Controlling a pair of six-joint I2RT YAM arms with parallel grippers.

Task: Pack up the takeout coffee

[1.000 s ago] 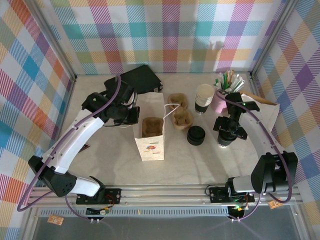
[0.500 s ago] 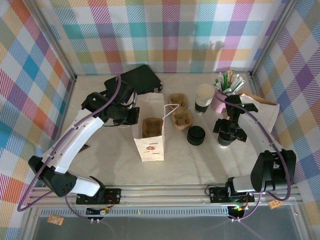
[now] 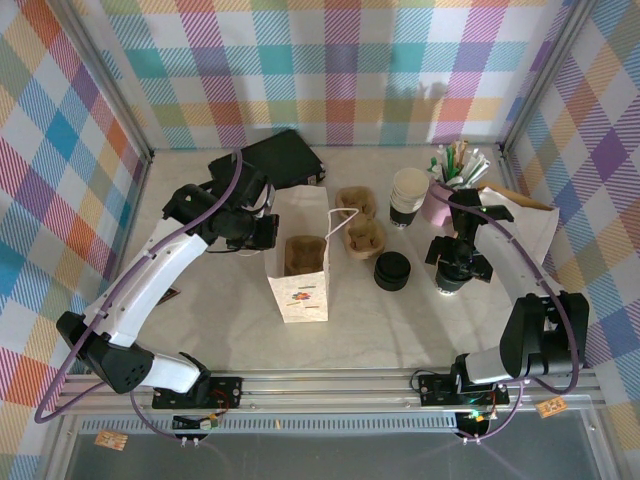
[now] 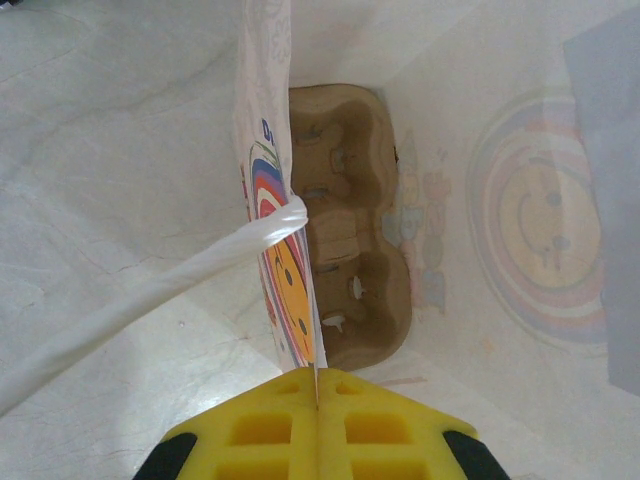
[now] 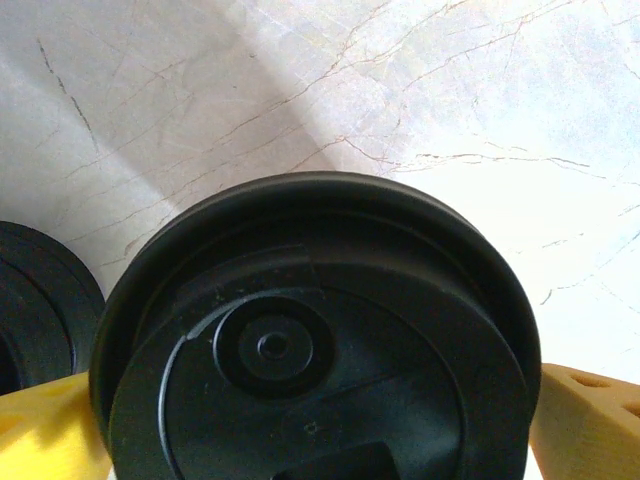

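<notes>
Takeout coffee [image 3: 408, 195] on marble tabletop [image 3: 400, 320], plaid walls [image 3: 340, 70]

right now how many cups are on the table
3: a white and black paper cup at the back right, a pink cup holding straws just right of it, and a black-lidded paper cup under the right gripper. More may be nested inside.

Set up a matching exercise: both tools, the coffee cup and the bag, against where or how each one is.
Column one:
1. left tool
2. right tool
3. takeout coffee
4. paper bag

Column two:
A. beside the pink cup
B. upright, cardboard carrier inside
C. pinching the bag's rim
D. open over a black lid

Pairs: 1-C, 2-D, 3-A, 4-B.
</notes>
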